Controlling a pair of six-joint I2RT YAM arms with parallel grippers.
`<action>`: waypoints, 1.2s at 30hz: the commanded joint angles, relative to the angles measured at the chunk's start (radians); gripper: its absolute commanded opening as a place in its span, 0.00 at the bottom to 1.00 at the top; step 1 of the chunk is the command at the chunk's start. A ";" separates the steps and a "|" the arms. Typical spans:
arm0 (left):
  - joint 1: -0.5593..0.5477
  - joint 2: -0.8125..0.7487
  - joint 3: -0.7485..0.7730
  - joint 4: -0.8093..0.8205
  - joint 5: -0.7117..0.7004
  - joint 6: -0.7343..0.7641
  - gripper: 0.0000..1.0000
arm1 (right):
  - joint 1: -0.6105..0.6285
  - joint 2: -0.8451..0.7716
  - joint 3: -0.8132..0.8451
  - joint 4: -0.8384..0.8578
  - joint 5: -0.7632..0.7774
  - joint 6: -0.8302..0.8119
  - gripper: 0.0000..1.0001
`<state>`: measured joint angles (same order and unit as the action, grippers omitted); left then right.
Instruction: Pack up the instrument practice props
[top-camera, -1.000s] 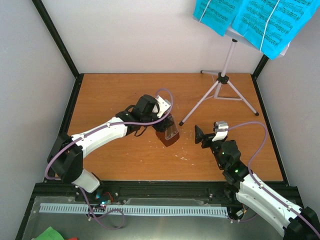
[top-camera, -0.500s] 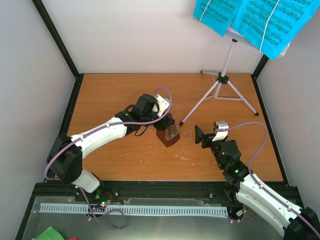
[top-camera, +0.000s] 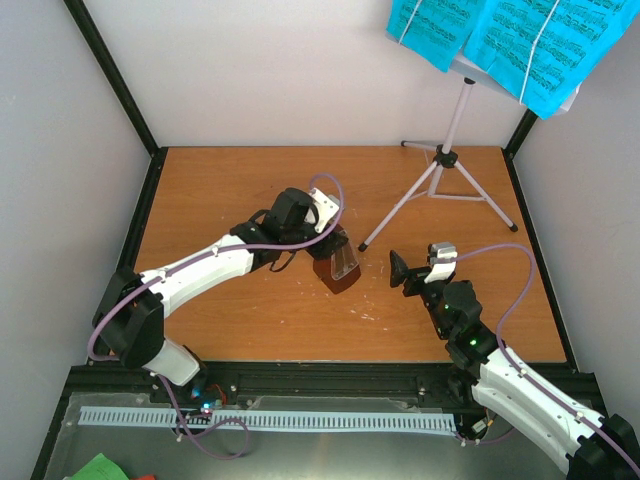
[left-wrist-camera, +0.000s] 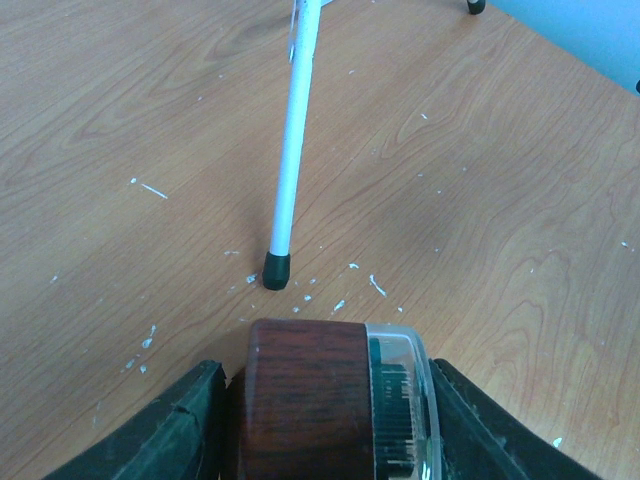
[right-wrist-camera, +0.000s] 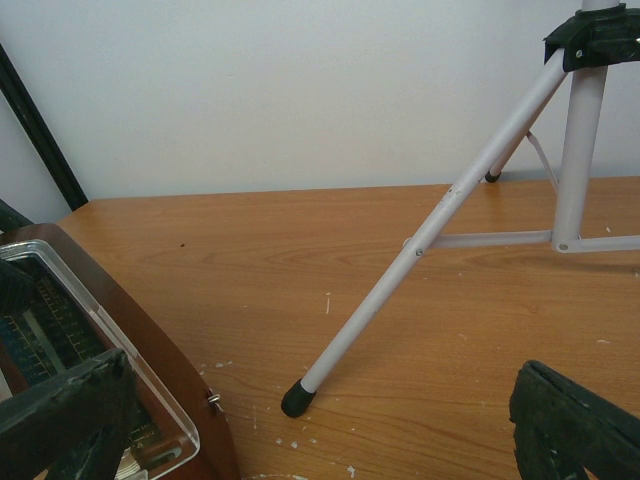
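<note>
Metronome (top-camera: 340, 268) stands on the table (top-camera: 230, 180) near its middle, just beside the nearest foot of the music stand (top-camera: 441, 158), with the left gripper (top-camera: 335, 252) around it; the right gripper (top-camera: 403, 273) hangs a little to the right, jaws spread and empty; the sheet-music pages (top-camera: 520, 45) sit high on the stand's desk at the back corner. No box, bag or tray shows anywhere in this overhead view.

Left wrist view: both fingers (left-wrist-camera: 185, 430) flank the wooden body and its clear cover (left-wrist-camera: 400, 400), close against the sides; whether they already press on it I cannot tell. I judge the body stiff and fairly dense, so the flat wooden flanks low down are the place to hold; the cover looks smooth, slippery and likely brittle.

Right wrist view: the cover encloses the mechanism; the stand's leg (right-wrist-camera: 400, 270) looks light, thin and easily tipped.
</note>
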<state>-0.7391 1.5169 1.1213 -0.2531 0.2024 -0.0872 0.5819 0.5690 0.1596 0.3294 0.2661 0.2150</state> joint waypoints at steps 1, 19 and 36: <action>-0.011 -0.035 0.018 -0.044 -0.034 -0.042 0.53 | -0.009 -0.010 -0.012 -0.003 0.009 0.004 1.00; -0.011 -0.134 -0.206 0.162 0.301 -0.226 0.88 | -0.010 -0.014 -0.013 -0.018 0.005 0.012 1.00; 0.003 -0.202 -0.354 0.332 0.435 -0.264 0.92 | -0.011 0.218 0.042 -0.134 -0.076 0.375 1.00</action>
<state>-0.7406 1.3933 0.7944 0.0380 0.6712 -0.3611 0.5785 0.7456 0.1776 0.2218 0.2165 0.4282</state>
